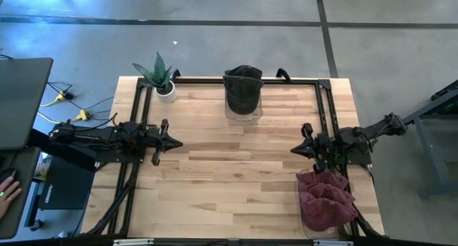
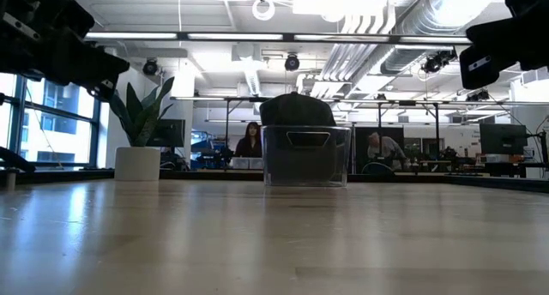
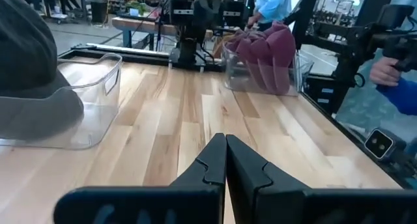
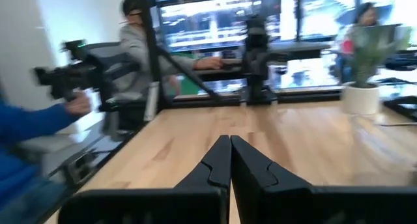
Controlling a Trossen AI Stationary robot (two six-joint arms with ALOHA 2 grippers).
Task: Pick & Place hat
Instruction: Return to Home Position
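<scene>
At about 5 o'clock on the worktop [image 1: 229, 181], as seen from above, red caps [image 1: 325, 199] are piled in a transparent bin [image 3: 294, 74] and are heaped above its rim. Just beside the pile, at 3 o'clock, the right claw [image 1: 293, 151] is held over the wood with its fingers pressed together and nothing between them, pointed toward the centre. Opposite, at 9 o'clock, the left claw [image 1: 179, 142] is likewise closed and empty, pointed inward. The two are kept well apart. At 12 o'clock a dark grey cap [image 1: 242, 85] is seated in the top of a second clear bin [image 2: 306, 162]. At 11 o'clock a potted plant [image 1: 159, 73] is stood near the corner.
</scene>
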